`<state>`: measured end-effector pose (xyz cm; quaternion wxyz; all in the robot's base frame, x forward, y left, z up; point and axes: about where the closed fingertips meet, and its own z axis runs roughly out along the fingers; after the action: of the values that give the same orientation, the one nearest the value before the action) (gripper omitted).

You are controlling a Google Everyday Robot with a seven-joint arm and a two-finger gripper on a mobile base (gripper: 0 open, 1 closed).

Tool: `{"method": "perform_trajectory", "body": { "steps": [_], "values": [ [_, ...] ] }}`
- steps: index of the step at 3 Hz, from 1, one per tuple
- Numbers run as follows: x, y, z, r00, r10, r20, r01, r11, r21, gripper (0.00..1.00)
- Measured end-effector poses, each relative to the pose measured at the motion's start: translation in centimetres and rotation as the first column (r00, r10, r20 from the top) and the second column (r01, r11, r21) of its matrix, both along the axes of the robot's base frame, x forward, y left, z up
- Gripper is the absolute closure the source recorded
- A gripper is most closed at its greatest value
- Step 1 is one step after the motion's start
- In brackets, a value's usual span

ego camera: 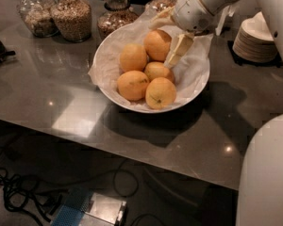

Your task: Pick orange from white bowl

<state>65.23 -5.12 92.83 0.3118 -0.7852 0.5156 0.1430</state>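
Note:
The white bowl (108, 55), lined with crinkled white paper, stands on the grey counter and holds several oranges. The orange (156, 44), the largest and evenly coloured, lies at the back of the pile. Two smaller ones with dark streaks (132, 85) (161, 93) lie at the front. My gripper (175, 54) reaches down from the upper right into the bowl. It points down-left along the right side of the orange, and its tip is just above a middle orange (158, 72). It holds nothing that I can see.
Glass jars of grains (71, 17) (37, 13) (115, 14) stand behind the bowl at the back left. A stack of small white saucers (257, 39) sits at the right. My white base (266, 173) fills the lower right corner. Cables lie on the floor below the counter edge.

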Motion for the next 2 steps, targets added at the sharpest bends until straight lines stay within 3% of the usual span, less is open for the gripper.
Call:
{"method": "perform_trajectory", "body": {
  "steps": [1,2],
  "values": [
    [1.4,-2.5,1.8,0.9964,-0.03,0.079,0.036,0.997,-0.069,0.18],
    [2.3,-3.4,2.9,0.9908,-0.023,0.133,0.037,0.994,-0.102,0.19]
  ]
}}
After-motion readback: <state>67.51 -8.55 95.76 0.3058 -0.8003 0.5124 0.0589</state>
